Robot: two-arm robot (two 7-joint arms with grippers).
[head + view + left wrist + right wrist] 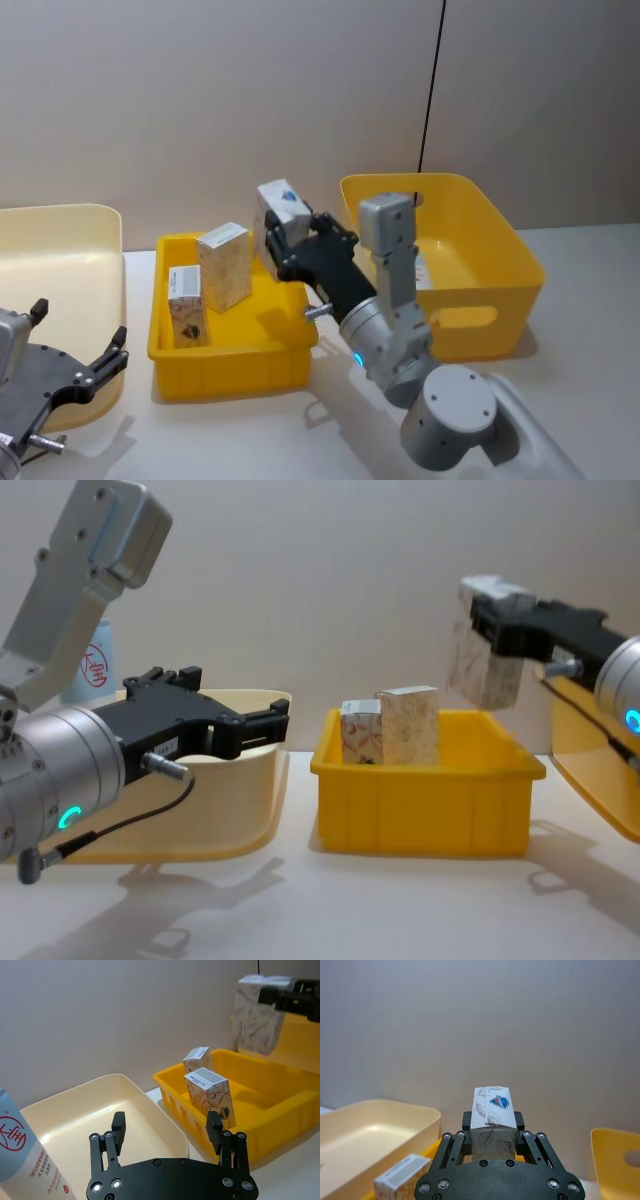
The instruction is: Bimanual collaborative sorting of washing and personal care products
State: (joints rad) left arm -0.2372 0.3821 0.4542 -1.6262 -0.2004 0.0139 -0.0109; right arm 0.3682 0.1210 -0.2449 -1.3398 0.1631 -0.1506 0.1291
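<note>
the right pincer (283, 240) is clamped on a small white carton (282, 205) printed with brown leaf patterns and a blue badge on its top flap, holding it in the air above the back right corner of the low yellow tray (232, 355). in the right wrist view the carton (492, 1110) sits squarely between the two black fingers (467, 1121), its top end sticking out past them. from the chest view the held carton (482, 655) hangs clear of the tray (425, 805), higher than its rim and over its right end.

inside the tray stand two more patterned cartons: a taller one (224, 265) near the middle and a shorter one (187, 305) just beside it toward the left wall, both upright.

the left pincer (85, 375) hovers spread wide with nothing between its fingers, over the near edge of the cream bin (60, 245) at the left. a pale-blue squeeze tube (22, 1157) with a red circled mark stands close to that arm, by the cream bin (102, 1115).

a deeper yellow bin (470, 250) sits on the white counter (590, 330) to the right of the tray, behind the right arm.
</note>
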